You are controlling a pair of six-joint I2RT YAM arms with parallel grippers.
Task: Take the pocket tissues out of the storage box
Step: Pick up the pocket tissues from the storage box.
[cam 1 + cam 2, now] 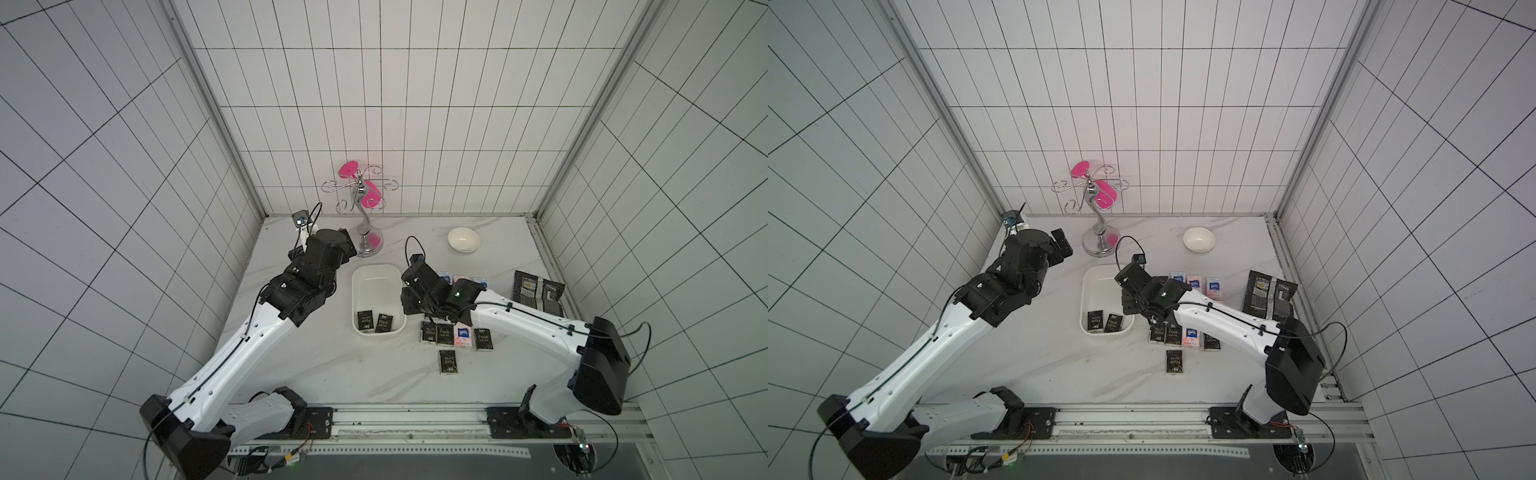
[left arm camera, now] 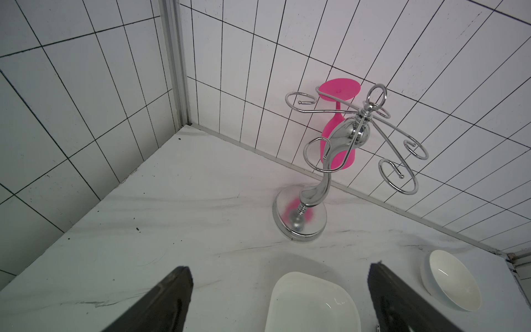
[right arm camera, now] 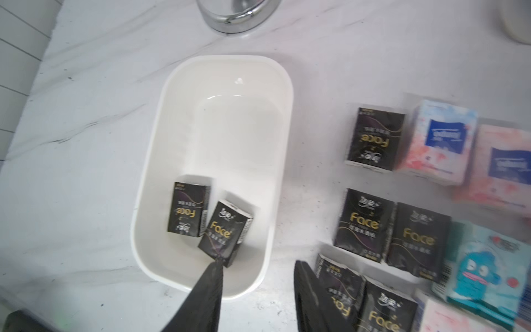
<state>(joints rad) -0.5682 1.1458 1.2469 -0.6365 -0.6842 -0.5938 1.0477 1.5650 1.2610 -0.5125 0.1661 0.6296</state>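
Two black pocket tissues [image 3: 188,205] lie at the storage box's [image 3: 230,129] near end, other packs [image 3: 365,224] rest on the table [image 3: 86,143] just beside it, and the right gripper [image 3: 258,263] hangs partly open and empty above its rim, the left gripper [image 2: 280,267] wide and empty.

In both top views the right arm [image 1: 523,318] covers part of the pocket tissues [image 1: 445,335] beside the storage box [image 1: 376,286]. In the right wrist view the pale pink packs [image 3: 501,163] are blurred and cut by the edge. The left wrist view cuts the box off.
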